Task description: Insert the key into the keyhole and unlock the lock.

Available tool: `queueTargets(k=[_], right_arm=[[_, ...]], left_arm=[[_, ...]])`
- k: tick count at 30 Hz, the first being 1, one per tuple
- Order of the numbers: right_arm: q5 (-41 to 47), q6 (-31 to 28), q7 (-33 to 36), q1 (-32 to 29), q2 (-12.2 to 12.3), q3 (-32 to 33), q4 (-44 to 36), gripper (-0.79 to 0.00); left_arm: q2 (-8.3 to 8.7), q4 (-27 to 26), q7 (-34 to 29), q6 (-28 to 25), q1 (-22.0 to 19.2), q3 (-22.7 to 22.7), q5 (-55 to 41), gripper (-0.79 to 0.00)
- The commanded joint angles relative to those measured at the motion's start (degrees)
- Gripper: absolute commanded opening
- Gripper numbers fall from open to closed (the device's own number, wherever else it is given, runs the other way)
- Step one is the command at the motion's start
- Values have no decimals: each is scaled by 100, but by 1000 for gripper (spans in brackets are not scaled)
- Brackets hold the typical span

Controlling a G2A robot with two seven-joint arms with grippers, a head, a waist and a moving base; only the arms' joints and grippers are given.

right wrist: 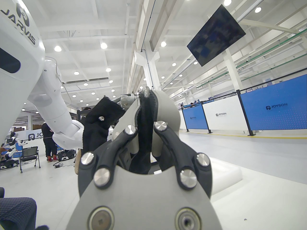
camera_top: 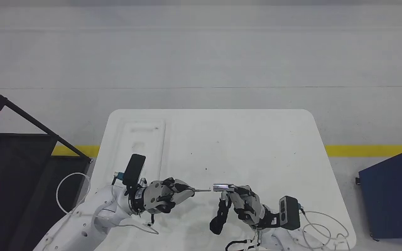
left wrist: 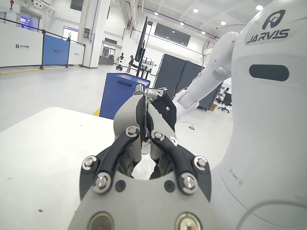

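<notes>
My left gripper is shut on the thin metal key, which points across at the silver lock. The key tip is just short of the lock's end. My right gripper is shut on the lock, and both are held well above the table's near part. In the left wrist view the key is seen edge-on between the fingers, with the lock just past them. The right wrist view has the lock at its fingertips. A black fabric flap hangs under the lock.
The white table has a flat white slab at its far left side. A black frame stands beyond the left edge and a blue cabinet off the right. Loose white cables lie near the front right corner.
</notes>
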Motion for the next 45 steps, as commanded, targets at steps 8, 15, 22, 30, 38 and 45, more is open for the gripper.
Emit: queueTargets(k=[8, 15, 22, 30, 38, 45], right_arm=[[0, 0, 0, 0, 0, 0, 0, -785], [0, 0, 0, 0, 0, 0, 0, -785], [0, 0, 0, 0, 0, 0, 0, -785], [0, 0, 0, 0, 0, 0, 0, -785], [0, 0, 0, 0, 0, 0, 0, -785], [0, 0, 0, 0, 0, 0, 0, -785]], left_arm=[[-75, 113, -134, 0, 36, -54, -185, -785], [-125, 104, -364, 0, 84, -29, -440, -785], [-172, 95, -620, 104, 139, -94, -820, -785], [-218, 13, -1041, 29, 202, -113, -1123, -785], [-272, -9, -1373, 46, 172, -186, -1291, -785], [-311, -10, -1609, 11, 180, -260, -1423, -785]])
